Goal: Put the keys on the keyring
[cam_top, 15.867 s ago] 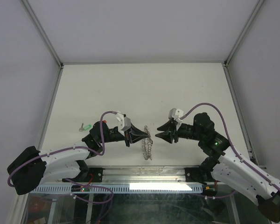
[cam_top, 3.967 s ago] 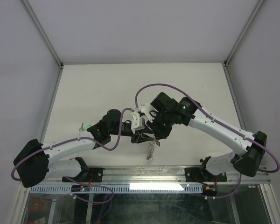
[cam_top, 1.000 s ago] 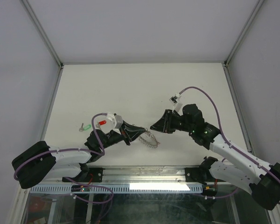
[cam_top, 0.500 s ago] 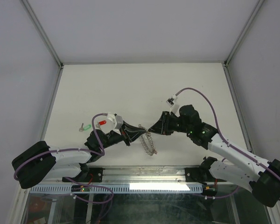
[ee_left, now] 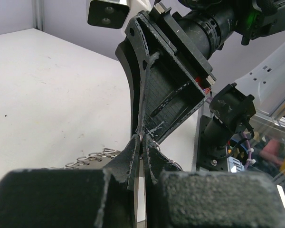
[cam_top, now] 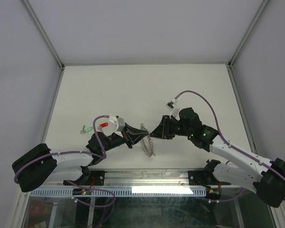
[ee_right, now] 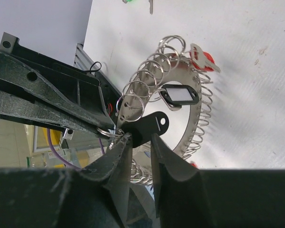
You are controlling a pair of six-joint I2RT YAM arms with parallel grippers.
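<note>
The keyring [cam_top: 147, 146] is a flat grey ring fringed with small split rings; it hangs from my left gripper [cam_top: 142, 135] above the table. In the left wrist view my left gripper [ee_left: 142, 142] is shut on one thin split ring. My right gripper [cam_top: 154, 132] meets it tip to tip. In the right wrist view the keyring [ee_right: 196, 111] carries a red-headed key [ee_right: 199, 55] and a black tag [ee_right: 178, 95]. My right gripper [ee_right: 139, 140] is part open at a black key head [ee_right: 149, 124] beside the held split ring. A green-headed key [cam_top: 87, 128] lies on the table at the left.
The white table [cam_top: 147, 90] is walled by grey panels with metal rails on the left and right. Both arms reach in from the near edge, where a metal rail with cables runs. The green key's blade shows at the top of the right wrist view [ee_right: 150, 5].
My right gripper has moved left and closed in on my left gripper's tip. The keyring, flung out to the right a second ago, now hangs down below the two tips.
</note>
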